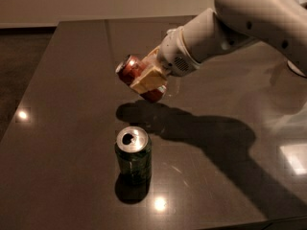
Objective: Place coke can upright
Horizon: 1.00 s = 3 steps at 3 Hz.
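Arm: we see the white arm [240, 23] enter from the upper right and slant down and to the left across the table [57, 128], its thick wrist section pointing toward the middle of the view.

Gripper: the gripper [147, 74] sits at the arm's lower-left end, above the table's middle and off its surface.

Grasp: we find it clamped on the coke can [130, 71]; one tan finger [149, 79] lies across the can's near side, and the other shows just behind the can.

Coke can: it is held in the air at a slant, neither upright nor flat, with one end up and to the left and the other end down and to the right, beneath the finger.

Shadow: we make out a dark shadow [192, 128] of arm and can on the glossy top, lying below the can and apart from it.

Green can: a green can [134, 157] stands upright on the table, nearer to us than the gripper, its opened silver top facing up; it touches neither the gripper nor the coke can.

Table: dark and reflective, with bright spots of light on it.
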Each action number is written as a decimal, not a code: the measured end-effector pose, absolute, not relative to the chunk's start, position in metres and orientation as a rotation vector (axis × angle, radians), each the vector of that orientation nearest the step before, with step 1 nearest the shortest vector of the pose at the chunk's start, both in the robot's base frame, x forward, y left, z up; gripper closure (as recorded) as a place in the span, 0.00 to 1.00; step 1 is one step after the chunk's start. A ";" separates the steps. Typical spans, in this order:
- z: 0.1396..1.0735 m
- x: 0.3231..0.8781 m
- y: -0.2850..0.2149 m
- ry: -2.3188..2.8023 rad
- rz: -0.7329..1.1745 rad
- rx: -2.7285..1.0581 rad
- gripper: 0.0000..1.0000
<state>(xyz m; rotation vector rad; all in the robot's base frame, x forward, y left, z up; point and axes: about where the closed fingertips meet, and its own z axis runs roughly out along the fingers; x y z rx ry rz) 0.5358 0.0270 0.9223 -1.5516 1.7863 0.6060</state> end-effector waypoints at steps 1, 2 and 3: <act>0.924 0.533 0.020 1.673 0.665 -1.465 1.00; 0.922 0.531 0.011 1.564 0.712 -1.376 1.00; 0.918 0.531 0.006 1.510 0.750 -1.314 1.00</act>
